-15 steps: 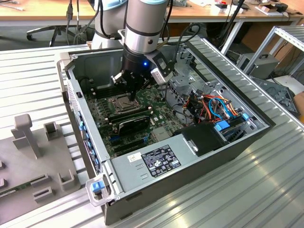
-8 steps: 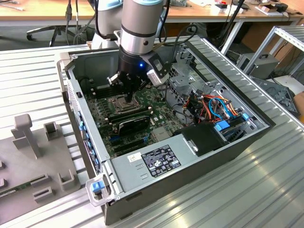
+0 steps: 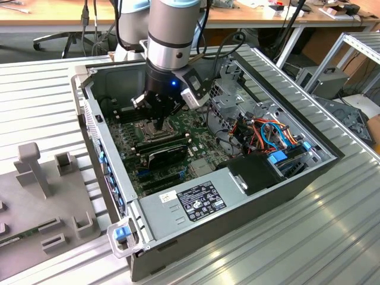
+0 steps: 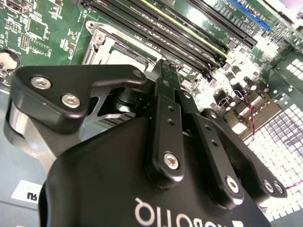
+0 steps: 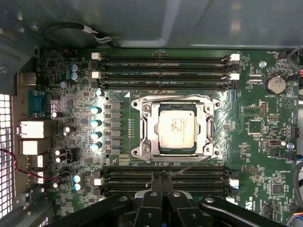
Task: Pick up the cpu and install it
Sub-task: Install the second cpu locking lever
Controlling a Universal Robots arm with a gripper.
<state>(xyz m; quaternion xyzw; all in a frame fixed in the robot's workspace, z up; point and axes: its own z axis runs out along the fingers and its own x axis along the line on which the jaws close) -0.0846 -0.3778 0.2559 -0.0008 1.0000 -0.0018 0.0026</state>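
Observation:
The cpu, a flat grey-tan square, lies inside the silver socket frame at the middle of the green motherboard. In the first wrist view my gripper hangs above the memory slots beside the socket. Its two black fingers are pressed together, shut, with nothing between them. In the second wrist view the gripper has its fingertips over the socket frame. The exterior view has the gripper low inside the open computer case, just above the socket area.
Long black memory slots run on both sides of the socket. Blue-topped capacitors stand beside it. A drive cage with orange and blue cables fills the case at the exterior view's right. A grey fixture tray lies outside at the exterior view's left.

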